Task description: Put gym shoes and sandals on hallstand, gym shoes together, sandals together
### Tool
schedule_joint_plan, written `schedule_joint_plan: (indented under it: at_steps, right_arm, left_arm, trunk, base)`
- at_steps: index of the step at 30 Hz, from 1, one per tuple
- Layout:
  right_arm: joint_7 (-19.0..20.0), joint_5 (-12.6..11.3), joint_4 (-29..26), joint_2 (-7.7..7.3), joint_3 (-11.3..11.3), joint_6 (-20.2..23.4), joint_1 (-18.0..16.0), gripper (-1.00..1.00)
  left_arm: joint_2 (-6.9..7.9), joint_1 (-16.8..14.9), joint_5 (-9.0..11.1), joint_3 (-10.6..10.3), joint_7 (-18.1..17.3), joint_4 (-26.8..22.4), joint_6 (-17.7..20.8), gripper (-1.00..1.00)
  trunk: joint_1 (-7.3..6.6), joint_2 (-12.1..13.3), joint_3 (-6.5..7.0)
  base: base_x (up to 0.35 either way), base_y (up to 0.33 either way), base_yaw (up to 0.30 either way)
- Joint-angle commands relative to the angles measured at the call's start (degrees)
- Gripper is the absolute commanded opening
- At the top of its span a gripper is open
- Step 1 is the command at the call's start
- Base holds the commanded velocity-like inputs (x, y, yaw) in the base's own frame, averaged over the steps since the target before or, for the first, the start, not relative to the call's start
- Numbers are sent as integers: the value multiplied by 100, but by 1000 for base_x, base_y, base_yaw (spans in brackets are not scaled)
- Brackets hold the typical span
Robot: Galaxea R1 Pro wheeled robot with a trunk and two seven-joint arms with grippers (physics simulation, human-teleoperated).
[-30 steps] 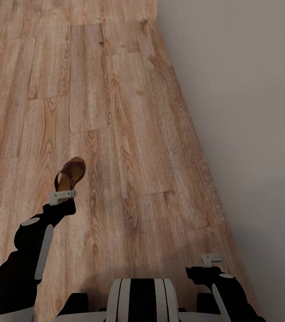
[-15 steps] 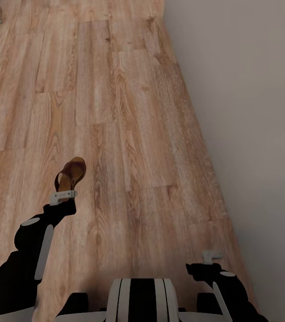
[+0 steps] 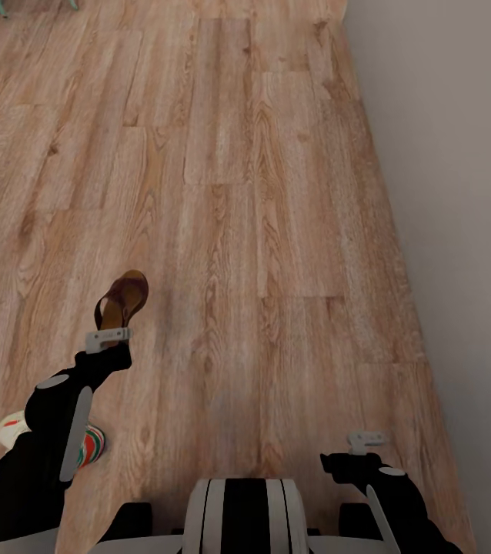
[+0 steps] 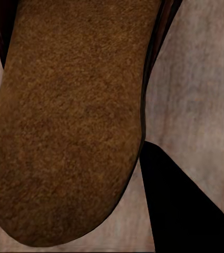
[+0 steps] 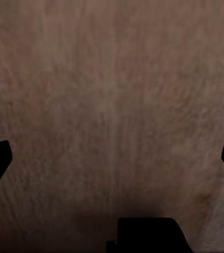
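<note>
The whole head view has swung since 1 second ago: the grey wall (image 3: 461, 192) has slid toward 3 o'clock and a gym shoe (image 3: 88, 445) has come into sight on the corridor floor (image 3: 276, 231) at 7 o'clock, partly behind the left arm, so the base is turning, not the things. The left gripper (image 3: 108, 337) stays clamped on 1 sandal (image 3: 122, 298), carried clear of the planks at 9 o'clock; the left wrist view looks straight along its tan footbed (image 4: 69, 121). The right gripper (image 3: 367, 440) hangs empty at 5 o'clock, its fingers spread wide in the right wrist view. I judge this a transit step: the turn still has to find the rack before the sandal can go down.
</note>
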Motion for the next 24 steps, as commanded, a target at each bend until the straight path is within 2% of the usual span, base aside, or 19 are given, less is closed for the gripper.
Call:
schedule_joint_plan:
  at_steps: [1, 7, 16, 24]
  right_arm:
    - [1, -4, -7, 0, 1, 28, -1, 100]
    - [2, -2, -7, 0, -7, 28, -1, 100]
    - [2, 2, -67, 0, -8, 28, -1, 100]
    - [1, 1, -169, 0, -8, 28, -1, 100]
  left_arm:
    - [1, -3, -4, 1, -12, -5, 32, -100]
    - [-21, -3, 24, 1, -12, 0, 32, -100]
    - [-26, -3, 31, -7, -12, 1, 32, -100]
    - [-49, -3, 32, -24, -12, 108, 32, -100]
  trunk:
    - [-3, -1, -3]
    - [-3, -1, -5]
    - [-3, -1, -5]
    - [-24, 9, 173]
  base:
    - [-201, 108, 280]
    - [-106, 31, 223]
    - [-9, 2, 32]
    - [0, 0, 0]
